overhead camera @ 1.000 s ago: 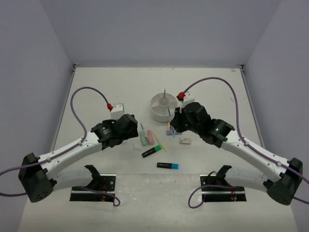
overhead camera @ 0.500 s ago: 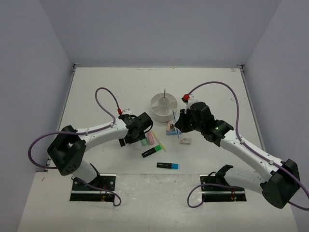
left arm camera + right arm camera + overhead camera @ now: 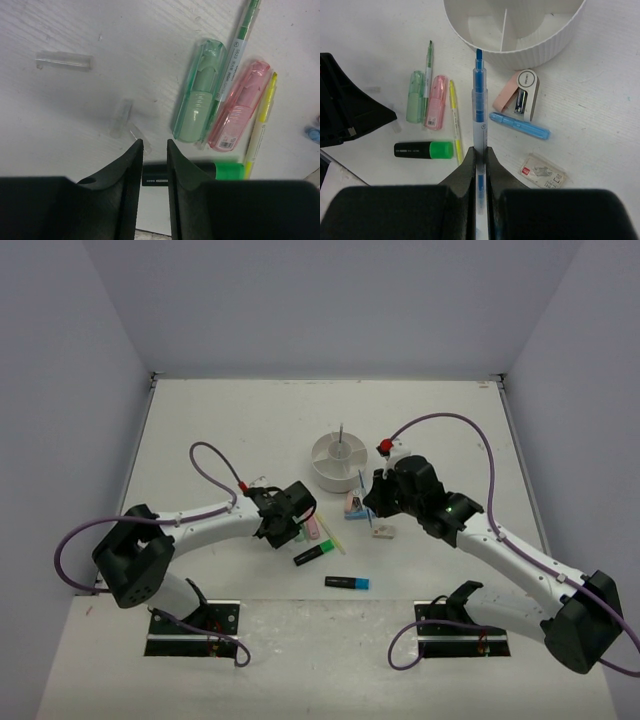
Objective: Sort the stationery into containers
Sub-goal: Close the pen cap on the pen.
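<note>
Organiser (image 3: 328,480) as landmark: white, round, wedge compartments around a central cup. Upright in that cup: one thin pen (image 3: 340,435). Nothing else seen in the wedges from the right wrist view. Judged early in the job: one piece in, nearly all the rest out on the table.

Clenched in the right gripper (image 3: 480,152): a blue pen (image 3: 479,107), tip toward the organiser's near wall and just short of it. Probably the next piece to go in.

Left gripper (image 3: 154,149), near-left of the organiser: jaws a narrow slit apart, nothing seen pinched between them. Through the gap, on the table beneath: black barrel of the green highlighter (image 3: 227,170). Just beside one fingertip: a small clear cap (image 3: 121,117). Cannot tell which of the two is the target.

Loose on the near-left side of the organiser:
- mint marker (image 3: 197,107) and pink marker (image 3: 239,115), with a green pen (image 3: 240,45) between them
- yellow pen (image 3: 261,125), just beside the pink marker

Nearer the organiser's wall:
- pink-and-white mini stapler
- light blue marker (image 3: 520,126), just beside the stapler
- wrapped eraser (image 3: 542,171), a little farther off

Farthest from the organiser: blue highlighter (image 3: 347,582).
</note>
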